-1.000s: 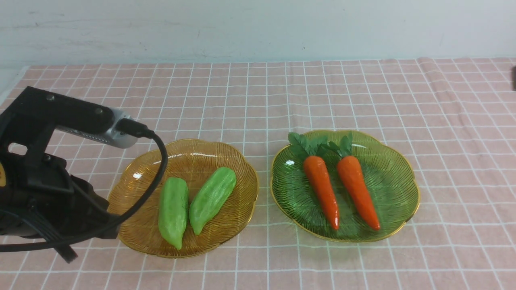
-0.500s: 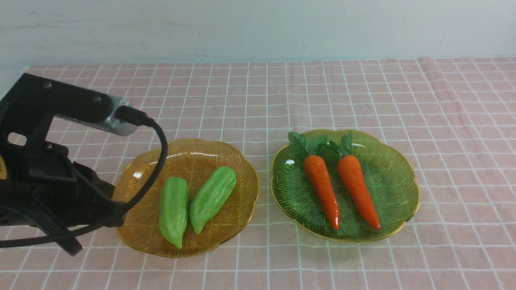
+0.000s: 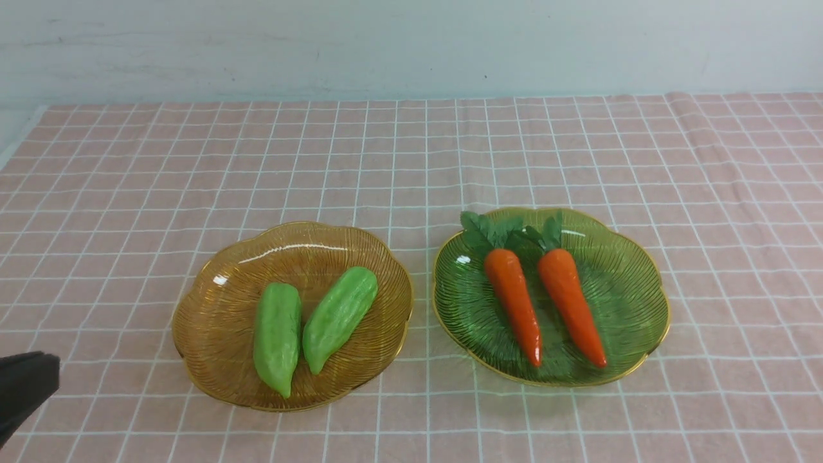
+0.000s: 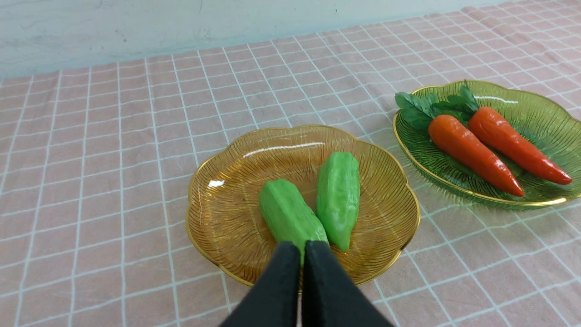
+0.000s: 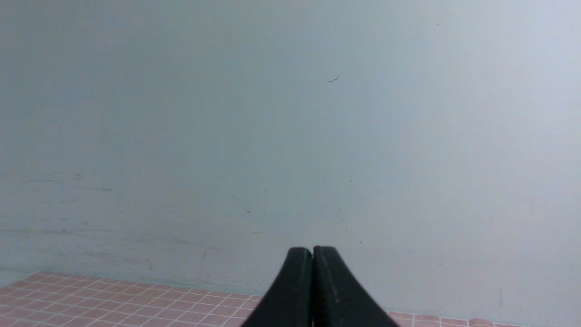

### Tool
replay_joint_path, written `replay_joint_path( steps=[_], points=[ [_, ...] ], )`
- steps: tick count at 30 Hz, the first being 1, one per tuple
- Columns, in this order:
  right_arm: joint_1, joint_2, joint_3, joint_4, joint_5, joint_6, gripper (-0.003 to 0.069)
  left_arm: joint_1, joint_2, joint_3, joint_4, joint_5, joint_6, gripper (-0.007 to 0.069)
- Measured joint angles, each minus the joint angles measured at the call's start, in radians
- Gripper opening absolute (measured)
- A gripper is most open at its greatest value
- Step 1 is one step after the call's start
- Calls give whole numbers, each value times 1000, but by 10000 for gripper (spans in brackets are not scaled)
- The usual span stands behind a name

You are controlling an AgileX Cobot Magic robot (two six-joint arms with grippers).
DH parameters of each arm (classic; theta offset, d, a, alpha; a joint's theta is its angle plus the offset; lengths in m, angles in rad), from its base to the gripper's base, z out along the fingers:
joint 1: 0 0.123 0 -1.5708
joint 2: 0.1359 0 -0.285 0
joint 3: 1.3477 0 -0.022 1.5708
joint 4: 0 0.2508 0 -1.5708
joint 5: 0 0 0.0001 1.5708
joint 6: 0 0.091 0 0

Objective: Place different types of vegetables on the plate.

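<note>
Two light-green gourds [image 3: 278,337] [image 3: 339,316] lie side by side on an amber glass plate [image 3: 218,308]. Two orange carrots [image 3: 513,302] [image 3: 571,302] with green tops lie on a green glass plate [image 3: 633,289] to its right. The gourds [image 4: 288,213] [image 4: 339,197], the carrots [image 4: 470,152] [image 4: 515,143] and both plates also show in the left wrist view. My left gripper [image 4: 302,247] is shut and empty, pulled back high above the table, clear of the amber plate; only a black tip [image 3: 22,389] shows in the front view. My right gripper [image 5: 312,252] is shut and empty, facing the wall.
A pink checked tablecloth [image 3: 411,148] covers the table. A pale wall [image 3: 411,45] stands behind it. The cloth's left edge [image 3: 19,138] shows at the far left.
My left arm has pulled back out of the front view toward the lower left corner. The vegetables and plates have not moved.
</note>
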Motion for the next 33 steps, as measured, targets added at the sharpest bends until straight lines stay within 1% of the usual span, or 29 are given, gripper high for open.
replay_joint_path(
  steps=[14,17,21,22,24,26,33],
  points=[
    [0,0,0,0,25,0,-15,0,-42,9,2,14,4,-3],
    [0,0,0,0,35,0,-15,0,-42,17,5,-16,6,-3],
    [0,0,0,0,44,0,-15,6,-59,90,13,-145,42,-3],
    [0,0,0,0,44,0,-15,21,-75,126,15,-192,52,-3],
    [0,0,0,0,44,0,-15,86,-128,220,15,-275,65,-3],
    [0,0,0,0,44,0,-15,149,-173,296,11,-317,71,-3],
    [0,0,1,0,45,0,-15,309,-228,494,8,-341,81,-3]
  ],
)
